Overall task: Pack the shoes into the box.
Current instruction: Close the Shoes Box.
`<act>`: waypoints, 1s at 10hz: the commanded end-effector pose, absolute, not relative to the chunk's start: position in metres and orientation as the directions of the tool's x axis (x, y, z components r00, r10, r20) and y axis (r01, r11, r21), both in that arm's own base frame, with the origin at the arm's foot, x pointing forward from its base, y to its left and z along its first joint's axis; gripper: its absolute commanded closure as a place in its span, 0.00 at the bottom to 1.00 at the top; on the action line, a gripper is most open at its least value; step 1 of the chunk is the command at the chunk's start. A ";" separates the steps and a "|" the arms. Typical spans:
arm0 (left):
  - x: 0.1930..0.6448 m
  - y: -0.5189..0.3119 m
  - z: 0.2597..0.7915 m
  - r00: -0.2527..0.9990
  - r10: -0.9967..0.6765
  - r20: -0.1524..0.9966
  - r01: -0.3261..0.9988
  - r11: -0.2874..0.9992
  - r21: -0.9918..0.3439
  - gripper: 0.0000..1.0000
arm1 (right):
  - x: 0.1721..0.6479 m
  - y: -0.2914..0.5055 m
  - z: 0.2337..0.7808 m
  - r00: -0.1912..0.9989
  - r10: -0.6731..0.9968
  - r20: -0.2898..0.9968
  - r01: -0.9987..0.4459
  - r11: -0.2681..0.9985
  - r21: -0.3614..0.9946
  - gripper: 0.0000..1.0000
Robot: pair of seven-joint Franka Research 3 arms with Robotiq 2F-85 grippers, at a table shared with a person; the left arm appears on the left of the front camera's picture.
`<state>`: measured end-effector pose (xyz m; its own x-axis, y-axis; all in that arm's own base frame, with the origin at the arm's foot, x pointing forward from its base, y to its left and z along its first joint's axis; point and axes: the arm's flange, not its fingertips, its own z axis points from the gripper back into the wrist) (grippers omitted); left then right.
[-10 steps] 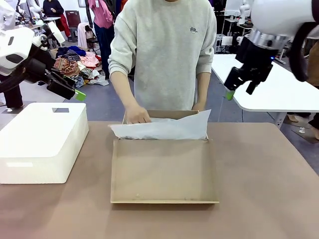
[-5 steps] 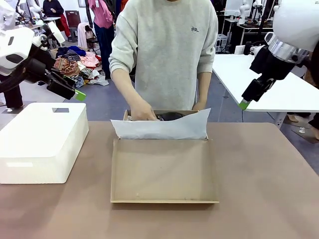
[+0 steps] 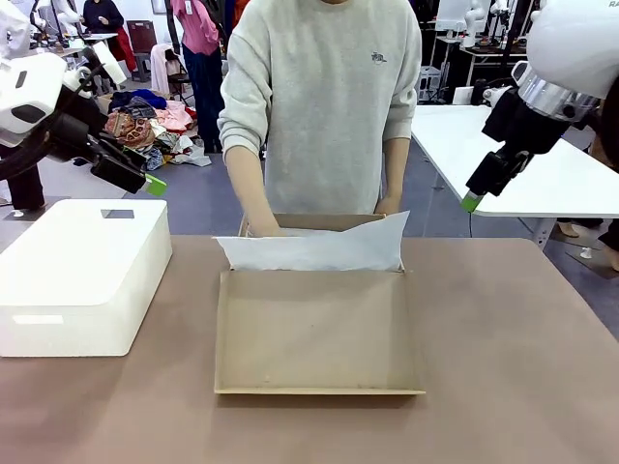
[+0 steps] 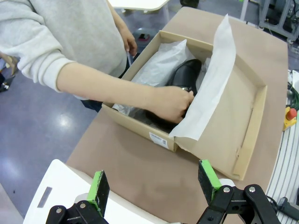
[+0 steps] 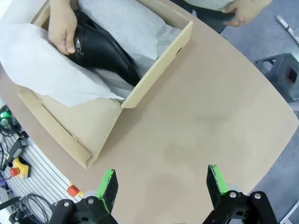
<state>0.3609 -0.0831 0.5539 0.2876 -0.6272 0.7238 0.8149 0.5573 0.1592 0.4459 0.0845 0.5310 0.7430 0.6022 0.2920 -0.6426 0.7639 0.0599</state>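
1. Left gripper and right gripper: both released and empty, raised clear; the right has swung outward.
2. Box: open on the table, tissue paper upright.
3. Shoe: now pushed lower inside the box by the person's hand, so packing appears under way.

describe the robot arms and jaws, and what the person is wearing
The left arm and right arm have rounded white shells, ending in black jaws with bright green pads. The person wears a light grey long-sleeved sweatshirt with a small dark chest logo.
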 end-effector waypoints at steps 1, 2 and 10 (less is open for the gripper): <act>0.361 -0.082 0.552 0.275 -0.623 0.733 0.823 0.546 0.155 0.00 | 0.447 0.087 0.536 0.759 0.586 0.284 -0.621 0.782 0.049 0.00; 0.361 -0.082 0.552 0.275 -0.623 0.733 0.823 0.546 0.155 0.00 | 0.446 0.085 0.531 0.743 0.602 0.292 -0.643 0.764 0.060 0.00; 0.361 -0.082 0.552 0.275 -0.623 0.733 0.823 0.546 0.155 0.00 | 0.427 0.040 0.529 0.400 0.841 0.364 -0.908 0.418 0.032 0.00</act>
<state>0.3609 -0.0831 0.5539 0.2876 -0.6272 0.7238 0.8149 0.5573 0.1592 0.4329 0.0489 0.5348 0.4732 0.8237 0.3124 -0.8677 0.4970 0.0041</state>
